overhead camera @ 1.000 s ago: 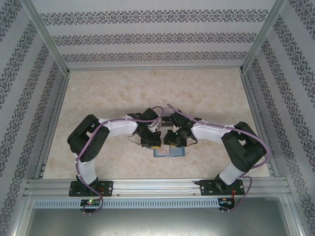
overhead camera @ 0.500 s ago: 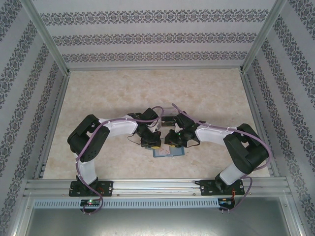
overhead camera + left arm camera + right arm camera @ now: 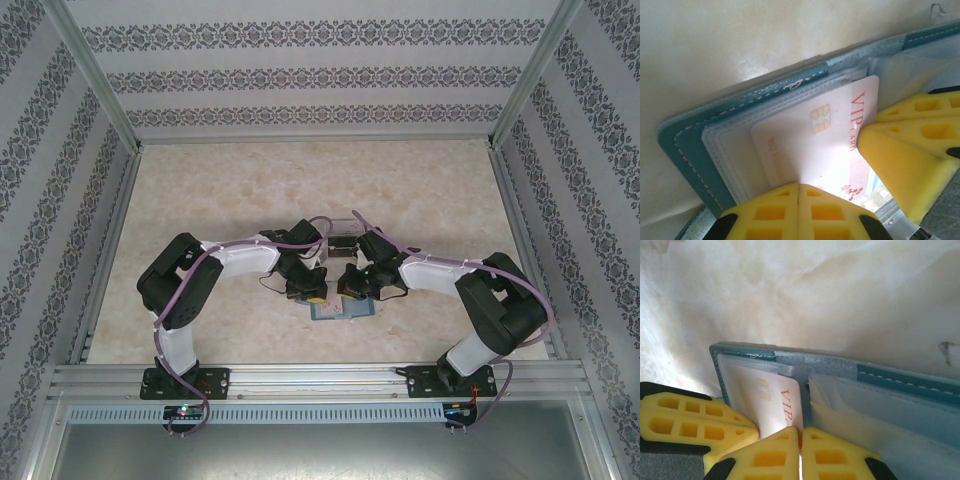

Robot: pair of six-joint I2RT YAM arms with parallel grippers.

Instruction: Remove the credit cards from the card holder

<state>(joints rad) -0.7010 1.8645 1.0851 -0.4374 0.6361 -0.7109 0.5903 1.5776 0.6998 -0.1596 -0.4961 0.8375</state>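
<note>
Left end effector (image 3: 799,185) and right end effector (image 3: 800,430) closed, tips touching credit card (image 3: 805,145)

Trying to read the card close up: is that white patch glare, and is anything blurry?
Left wrist view: glare whitens the lower part of the credit card, VIP lettering sharp. Right wrist view: same white patch low on the card. Top external view: even light, card holder small, partly hidden.
</note>
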